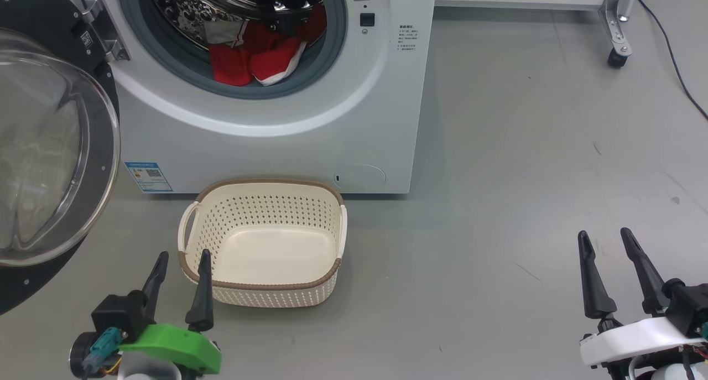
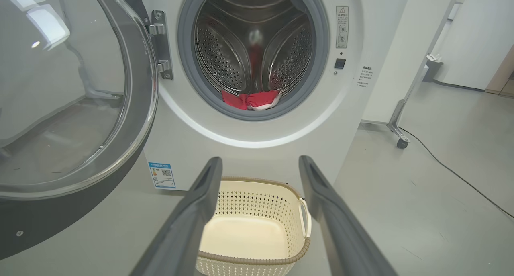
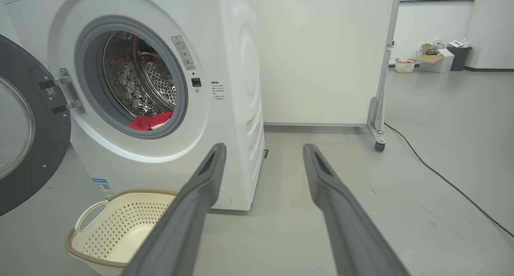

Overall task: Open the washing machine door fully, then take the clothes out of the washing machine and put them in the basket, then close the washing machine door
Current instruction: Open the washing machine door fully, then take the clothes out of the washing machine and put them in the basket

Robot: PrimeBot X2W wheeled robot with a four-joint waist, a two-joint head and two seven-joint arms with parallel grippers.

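Head view, basket just beside left end effector, fingers apart

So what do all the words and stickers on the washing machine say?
Nothing is clear enough to quote.
The blue label, low on the washing machine front: a square code and tiny print, too small to read.
The print block right of the mouth: blurred.
The warning sticker with a triangle sign: too small.
The small sticker on the washing machine door by the hinge: too small.
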